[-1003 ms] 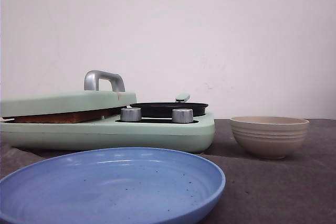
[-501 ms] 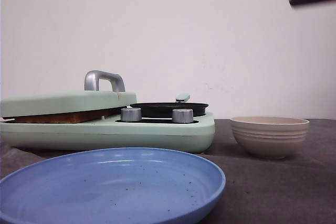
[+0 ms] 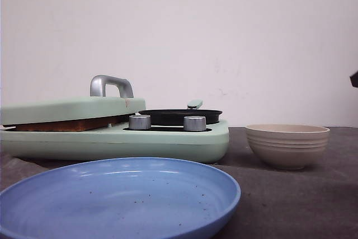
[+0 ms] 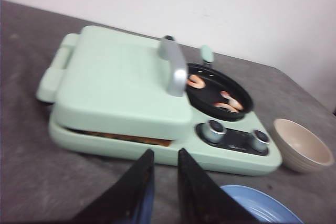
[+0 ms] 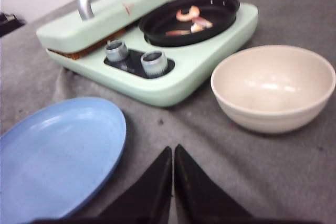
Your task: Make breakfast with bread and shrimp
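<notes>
In the front view, a mint-green breakfast maker is seen on the left part of a dark grey table. Its hinged lid with a metal handle is lowered, and the brown edge of the bread is visible in the slot under the lid. Beside the lid, a small black pan is placed above two silver knobs. A beige bowl stands on the right of the appliance, apart from it. A blue plate lies nearest to the camera. No gripper can be made out clearly in this view.

In the left wrist view, the left gripper is seen near the front side of the appliance, with a narrow gap between its fingers and nothing held. The crust of the bread is shown under the lid. Pink shrimp are lying in the pan.

In the right wrist view, the right gripper is held above the table between the plate and the bowl. Its fingers are pressed together and nothing is held. The shrimp are seen in the pan.
</notes>
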Controlling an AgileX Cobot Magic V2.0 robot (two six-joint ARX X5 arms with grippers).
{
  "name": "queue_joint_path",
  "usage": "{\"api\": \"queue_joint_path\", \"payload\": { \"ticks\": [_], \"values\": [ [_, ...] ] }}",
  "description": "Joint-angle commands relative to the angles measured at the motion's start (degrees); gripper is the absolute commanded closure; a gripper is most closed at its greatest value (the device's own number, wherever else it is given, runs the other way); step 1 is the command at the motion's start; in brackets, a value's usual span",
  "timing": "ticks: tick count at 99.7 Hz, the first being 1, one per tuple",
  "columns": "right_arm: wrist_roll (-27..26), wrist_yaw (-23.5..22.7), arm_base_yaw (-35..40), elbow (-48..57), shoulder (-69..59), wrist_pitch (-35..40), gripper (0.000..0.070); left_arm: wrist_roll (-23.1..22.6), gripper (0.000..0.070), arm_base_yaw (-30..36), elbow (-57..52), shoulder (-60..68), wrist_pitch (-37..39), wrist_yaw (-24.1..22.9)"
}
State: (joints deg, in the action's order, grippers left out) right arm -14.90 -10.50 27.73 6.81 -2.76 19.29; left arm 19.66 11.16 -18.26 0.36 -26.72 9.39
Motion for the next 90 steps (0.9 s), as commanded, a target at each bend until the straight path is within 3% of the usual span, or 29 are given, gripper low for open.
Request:
{"api": "queue_joint_path", "payload": {
  "ticks": [1, 14, 83, 90],
  "values": [
    [-0.9, 0.0, 0.3, 0.0, 0.3, 0.7, 0.07, 2.9, 0.0699, 0.2, -0.3, -0.1, 0.6, -1.1],
    [-0.8, 0.0, 0.3, 0.0, 0.4, 0.5, 0.07, 7.4, 0.07, 0.2, -0.4, -0.1, 0.7, -0.6],
    [-0.8, 0.0, 0.3, 0.0, 0.4, -0.1, 0.07, 7.4, 0.07, 0.2, -0.4, -0.1, 0.7, -0.6],
    [-0.8, 0.0, 0.3, 0.0, 0.4, -0.1, 0.07, 7.3, 0.07, 0.0, -0.2, -0.2, -2.3, -3.9]
  ]
}}
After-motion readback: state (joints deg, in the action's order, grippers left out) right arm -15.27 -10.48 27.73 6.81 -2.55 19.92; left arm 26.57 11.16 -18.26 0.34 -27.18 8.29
